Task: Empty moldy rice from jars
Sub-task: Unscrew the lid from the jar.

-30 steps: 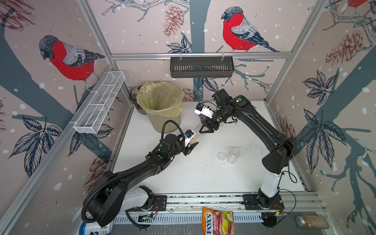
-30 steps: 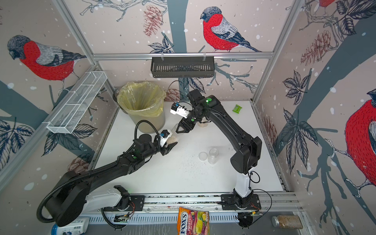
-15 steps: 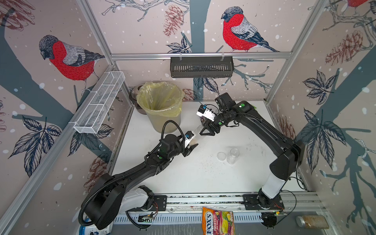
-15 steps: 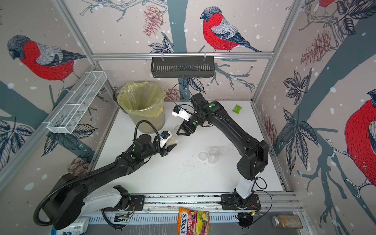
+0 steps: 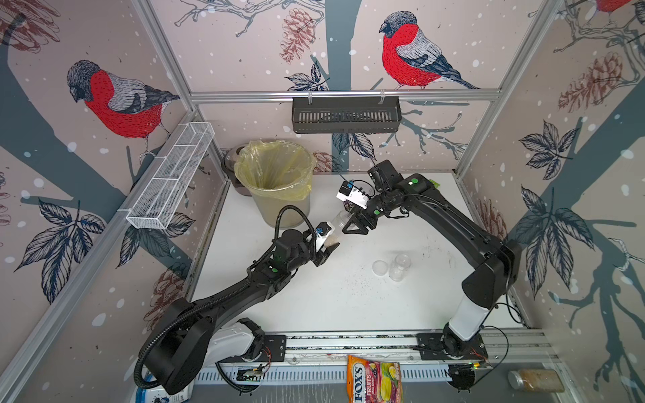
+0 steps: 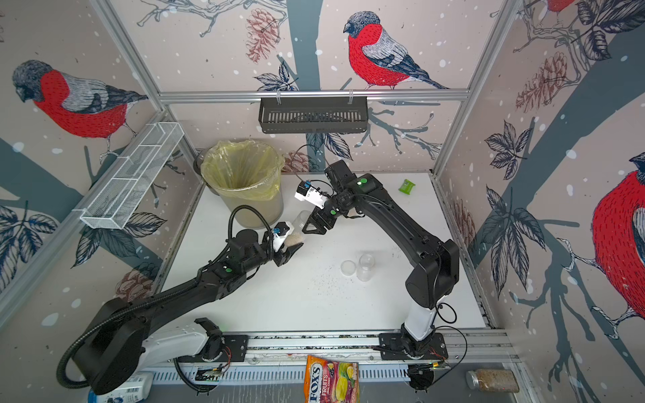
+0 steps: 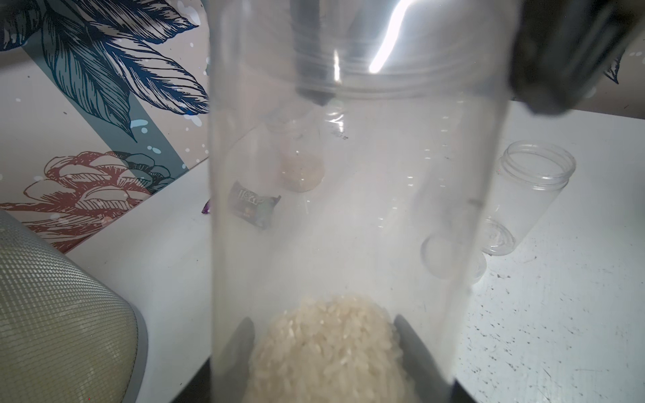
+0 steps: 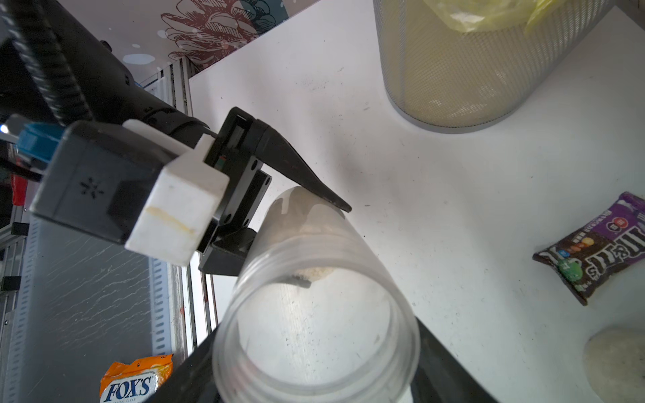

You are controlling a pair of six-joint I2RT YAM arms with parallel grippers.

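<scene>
- Two grippers meet on one tilted jar [image 5: 336,225]. The left gripper [image 5: 331,245] is clamped round its base, where the moldy rice [image 7: 324,349] sits. The right gripper [image 5: 349,225] straddles the mouth end at 1 o'clock, and I cannot tell whether its spread jaws press on it.
- I cannot tell if a clear lid caps it. Free the mouth first, then tip it base-high over the bin [image 5: 279,209] at 11 o'clock.
- Three jars: this one, an empty jar [image 5: 399,267] at 4 o'clock, and a third jar [image 8: 614,366] seen by the right wrist camera.
- One loose lid [image 5: 379,268]; one bin.
</scene>
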